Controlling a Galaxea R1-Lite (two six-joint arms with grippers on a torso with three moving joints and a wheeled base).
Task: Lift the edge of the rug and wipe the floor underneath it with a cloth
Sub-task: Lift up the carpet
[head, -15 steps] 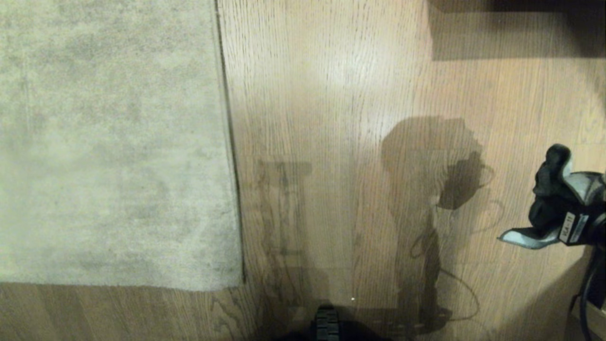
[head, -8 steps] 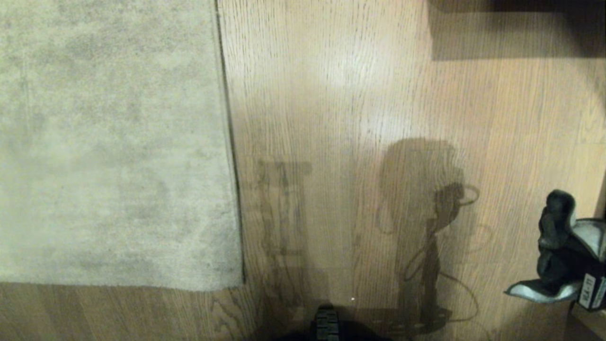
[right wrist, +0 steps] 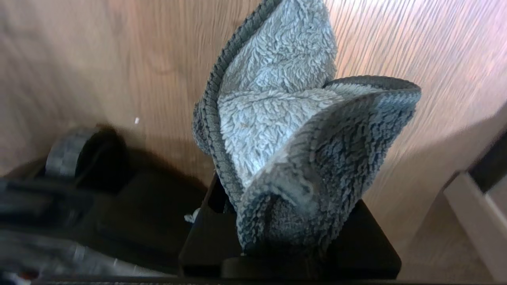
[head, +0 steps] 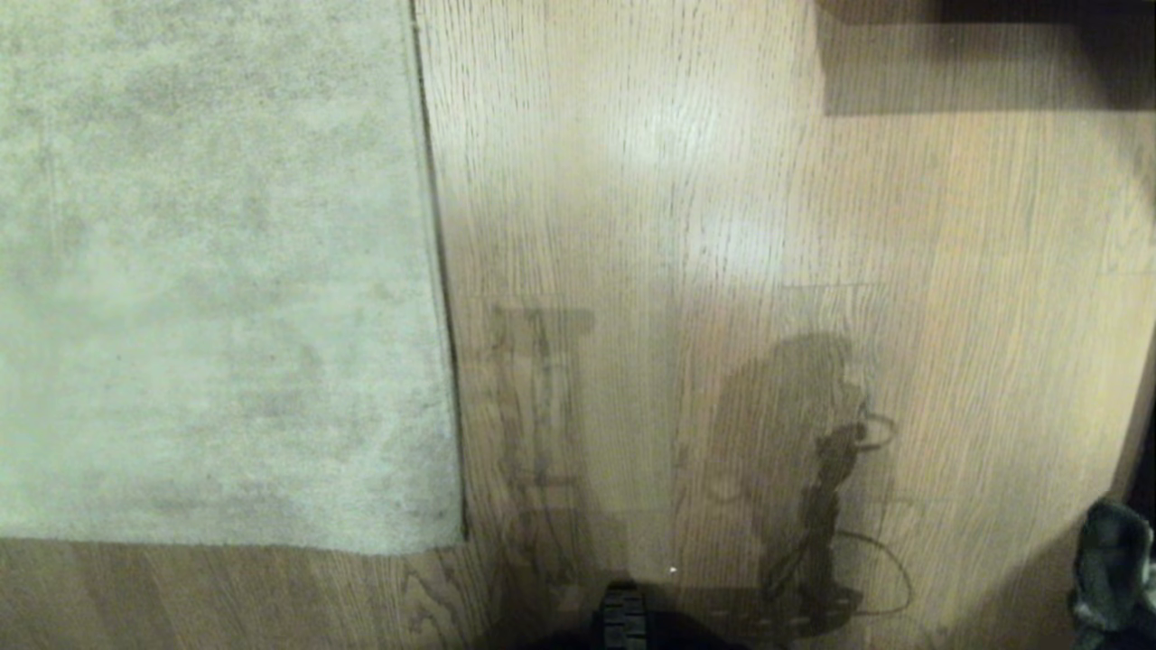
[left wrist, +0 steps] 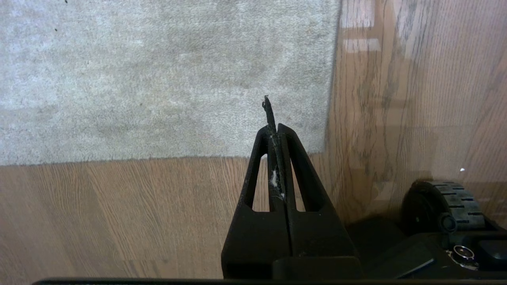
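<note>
In the head view, the rug edge (head: 442,361) is seen lying flat on the floor (head: 677,226), its corner near the robot's base. The cloth (head: 1115,564) is glimpsed at the lower right border. In the left wrist view, the left gripper (left wrist: 273,118) is pressed together above the rug corner, empty. In the right wrist view, the fluffy grey cloth (right wrist: 289,130) is clamped by the right gripper (right wrist: 277,221) above bare planks.

You have the rug edge (head: 440,361) lying flat on the floor (head: 686,226) to your left, its corner near the base wheel (head: 623,614); the cloth (head: 1115,564) sits far right.
</note>
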